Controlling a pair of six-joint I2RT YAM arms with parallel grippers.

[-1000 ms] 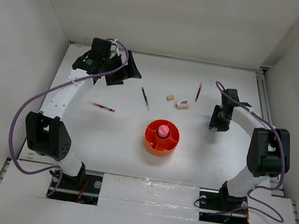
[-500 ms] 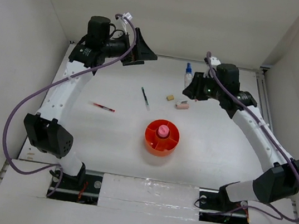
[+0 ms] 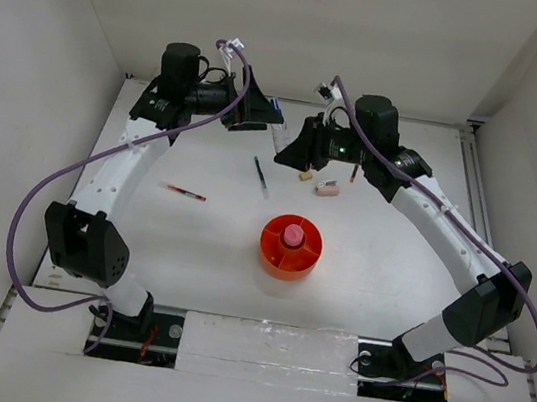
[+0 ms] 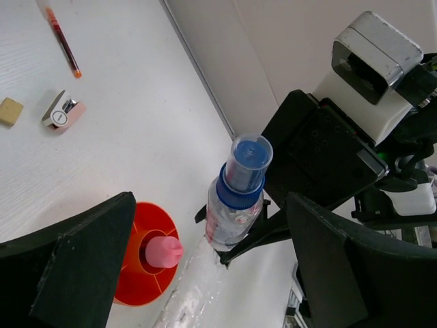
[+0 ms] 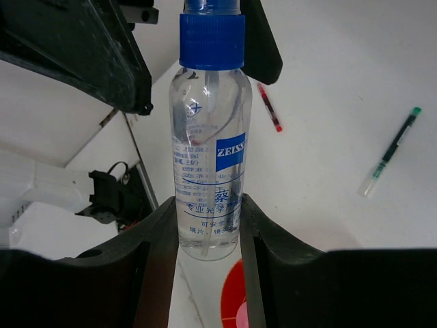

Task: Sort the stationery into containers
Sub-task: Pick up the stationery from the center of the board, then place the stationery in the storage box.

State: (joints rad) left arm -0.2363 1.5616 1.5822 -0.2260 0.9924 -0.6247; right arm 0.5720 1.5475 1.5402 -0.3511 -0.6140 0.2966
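Note:
My right gripper (image 3: 293, 148) is shut on the clear bottle with a blue cap (image 5: 208, 137) and holds it in the air over the far middle of the table. The right gripper (image 5: 208, 203) pinches the bottle's lower body. My left gripper (image 3: 259, 114) is wide open, and its fingers flank the cap end (image 4: 244, 164) without touching it. The orange tray (image 3: 291, 248) holds the pink tube (image 3: 293, 235) in its central cup. On the table lie a red pen (image 3: 187, 192), a dark pen (image 3: 262, 177), a tan eraser (image 3: 306, 175), a pinkish stapler (image 3: 327, 188) and a second red pen (image 3: 355, 167).
White walls close the table at the back and on both sides. Purple cables loop from both arms. The two arms meet near the back wall, above the dark pen, the eraser and the stapler.
My right gripper has taken the bottle from the right side and carried it left and up. My left gripper has swung right to face it, so its open fingers now flank the cap.

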